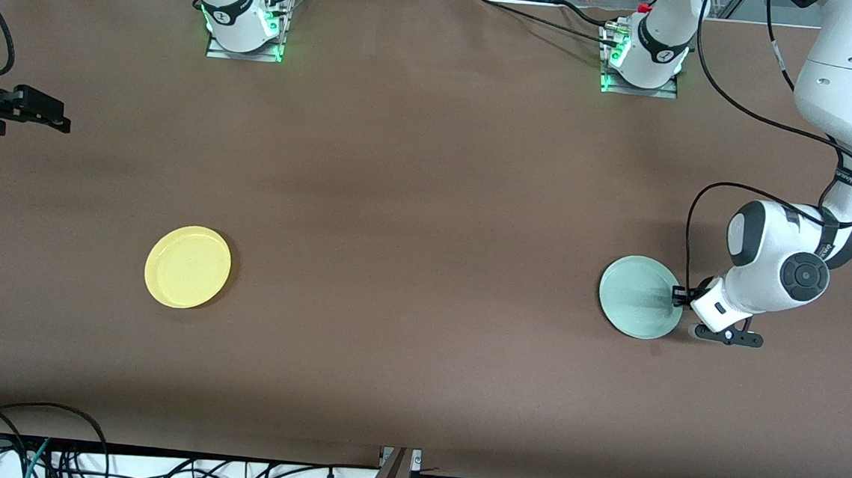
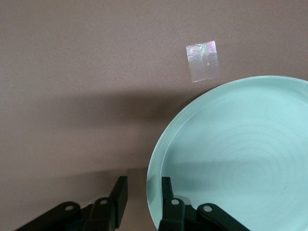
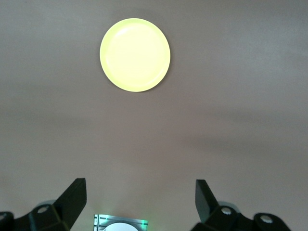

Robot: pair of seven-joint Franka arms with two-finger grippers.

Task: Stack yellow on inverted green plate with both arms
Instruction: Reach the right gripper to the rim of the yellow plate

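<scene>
The round, shallow, pale mint-green plastic plate (image 1: 637, 296) is lying right way up on the brown counter (image 1: 414, 193) toward the left arm's end, and the left claw (image 2: 143, 195) is sitting low at its rim, fingers narrowly parted with one inside the rim and one outside on the counter, straddling the edge but not visibly pinching it. So the step in hand seems to be the grasp for turning the green plate over; next the fingers need to be closing on the rim, then lifting and rolling the plate face down. The round, shallow, plain yellow plastic plate (image 1: 188, 266) is resting untouched toward the right arm's end, well apart. The right claw (image 3: 140, 196) is moving wide open and empty, high over the counter's edge
</scene>
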